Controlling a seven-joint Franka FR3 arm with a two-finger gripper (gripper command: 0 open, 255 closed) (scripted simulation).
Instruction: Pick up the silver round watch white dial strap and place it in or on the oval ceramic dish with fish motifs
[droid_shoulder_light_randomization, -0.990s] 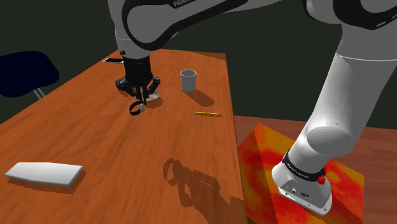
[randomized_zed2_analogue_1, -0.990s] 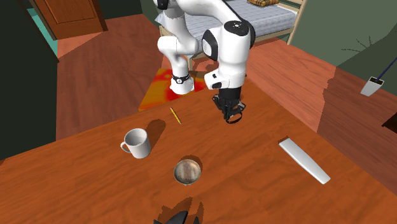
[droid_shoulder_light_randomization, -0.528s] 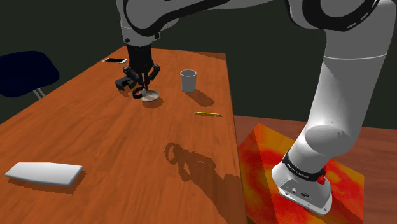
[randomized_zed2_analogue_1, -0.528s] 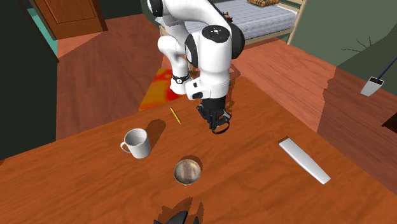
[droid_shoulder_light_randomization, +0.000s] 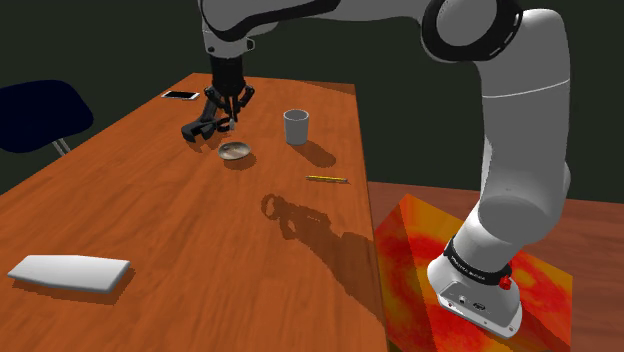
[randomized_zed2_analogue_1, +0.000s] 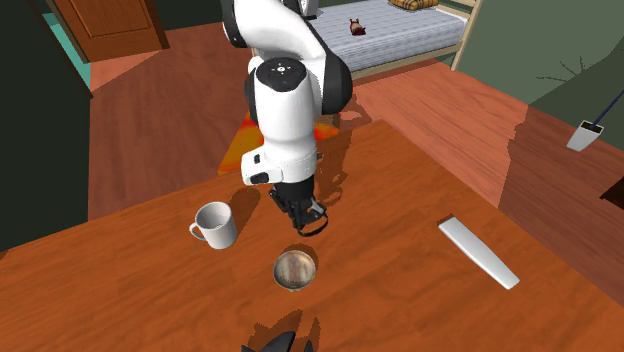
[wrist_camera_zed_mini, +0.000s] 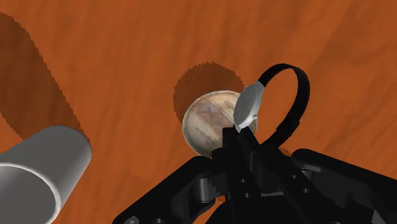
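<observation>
My gripper (wrist_camera_zed_mini: 236, 135) is shut on a watch with a silver round case (wrist_camera_zed_mini: 247, 105) and a black strap (wrist_camera_zed_mini: 296, 105) that loops out beside it. The small oval dish (wrist_camera_zed_mini: 205, 125), pale with brownish markings, lies on the wooden table just beyond the fingertips, partly behind the watch case. In the second exterior view the gripper (randomized_zed2_analogue_1: 300, 212) hangs a little above the table with the watch strap (randomized_zed2_analogue_1: 314, 222) dangling, just short of the dish (randomized_zed2_analogue_1: 294, 269). From the shoulder view the gripper (droid_shoulder_light_randomization: 228, 118) hovers close by the dish (droid_shoulder_light_randomization: 235, 152).
A grey mug (droid_shoulder_light_randomization: 295, 126) stands near the dish, also as mug (randomized_zed2_analogue_1: 215, 225). A yellow pencil (droid_shoulder_light_randomization: 327, 179) lies nearer the stand. A white flat object (droid_shoulder_light_randomization: 70, 272) rests at the near left, a phone (droid_shoulder_light_randomization: 180, 95) at the far edge, a black object (droid_shoulder_light_randomization: 195, 130) beside the dish.
The arm has carried the watch across the table away from the stand, from well short of the dish to close by it, and the gripper sits higher in the shoulder view.
</observation>
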